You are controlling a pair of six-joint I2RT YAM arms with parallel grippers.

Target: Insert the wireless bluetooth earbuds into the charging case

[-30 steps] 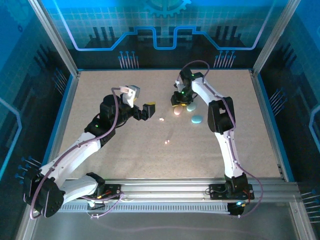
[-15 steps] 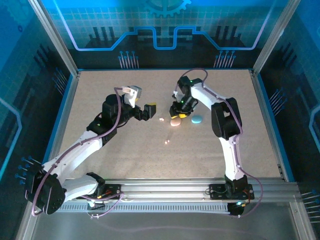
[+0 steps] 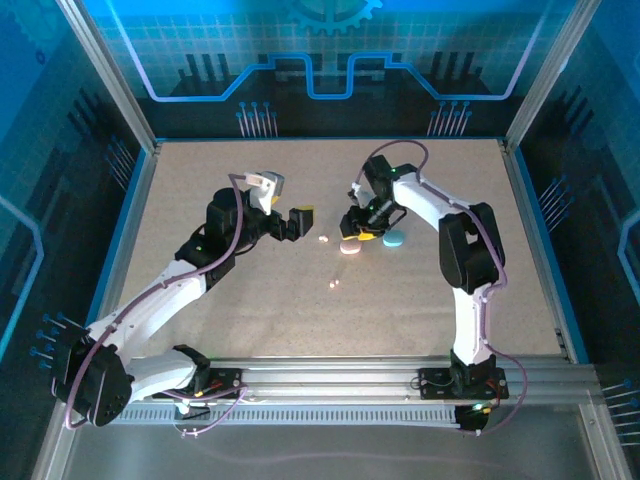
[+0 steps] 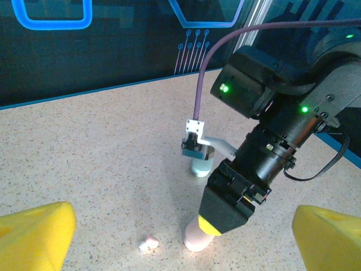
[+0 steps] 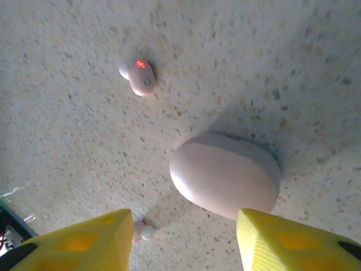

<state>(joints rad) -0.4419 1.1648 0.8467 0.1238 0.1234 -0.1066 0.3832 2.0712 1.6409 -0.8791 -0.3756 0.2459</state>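
smooth pink pebble-shaped case (image 5: 224, 182), speckled tabletop (image 5: 67, 101)

On the right gripper (image 5: 184, 244), both yellow fingers (image 5: 271, 243) run off the picture's lower edge, and one covers part of a small earbud (image 5: 144, 232). In the left wrist view, that gripper's body hides the pink case's (image 4: 196, 240) top, and a bracket (image 4: 194, 141) covers the teal case's (image 4: 202, 167) upper part. From above, the earbuds (image 3: 323, 239) near the table's (image 3: 200, 160) middle are shapeless specks.
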